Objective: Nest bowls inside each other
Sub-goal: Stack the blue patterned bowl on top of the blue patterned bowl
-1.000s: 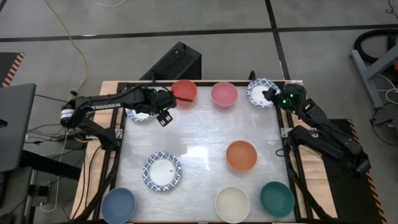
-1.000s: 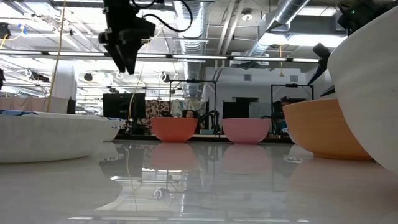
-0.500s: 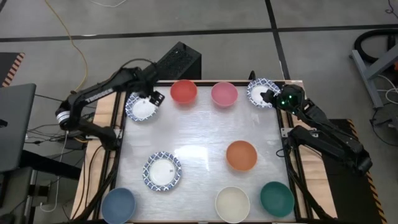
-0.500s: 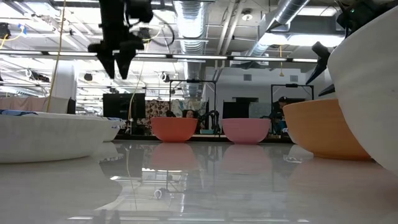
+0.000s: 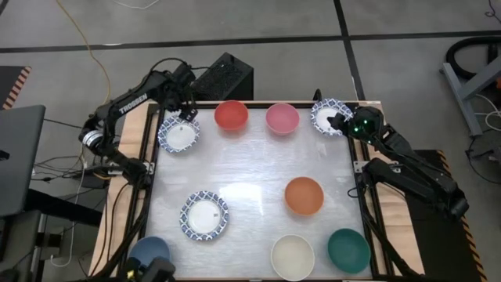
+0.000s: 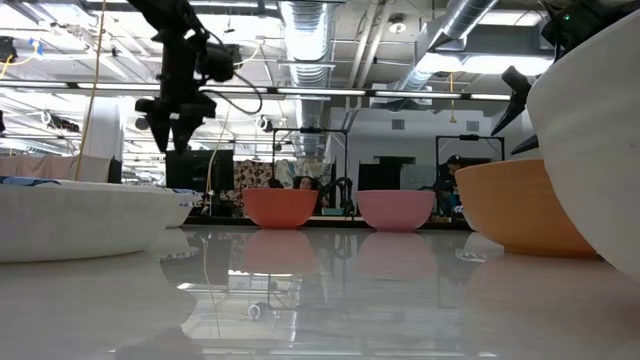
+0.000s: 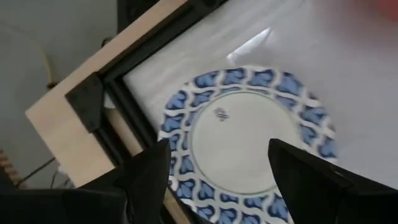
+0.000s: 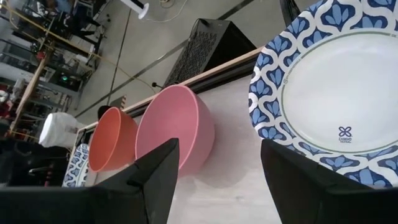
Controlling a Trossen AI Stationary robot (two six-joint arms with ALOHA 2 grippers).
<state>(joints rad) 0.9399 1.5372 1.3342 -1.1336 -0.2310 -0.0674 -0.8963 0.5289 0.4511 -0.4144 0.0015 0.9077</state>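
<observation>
Left arm has swung back toward the far-left corner in the last second. Its left gripper [image 5: 186, 114] had been out over the surface near the red bowl [image 5: 231, 114]; it now hangs above the far-left patterned bowl [image 5: 178, 134], fingers spread wide and holding nothing. In the left wrist view that bowl's blue rim lies between the two fingers [image 7: 149, 177], so I read this as lining up for a first pick.

Nothing nested yet, as far as I can see. Across the far edge, left to right: patterned bowl, red bowl, pink bowl [image 5: 282, 118], second patterned bowl [image 5: 329, 117]. Mid surface: a third patterned bowl [image 5: 205, 215] on the left, the orange bowl [image 5: 304, 196] on the right. Near edge: blue bowl [image 5: 149, 256], cream bowl [image 5: 292, 256], teal bowl [image 5: 348, 250].

Right gripper [image 5: 342, 121] has not moved; it waits at the far-right patterned bowl, fingers apart, empty.

My guess: the next move calls for a descent onto the far-left bowl's rim.
</observation>
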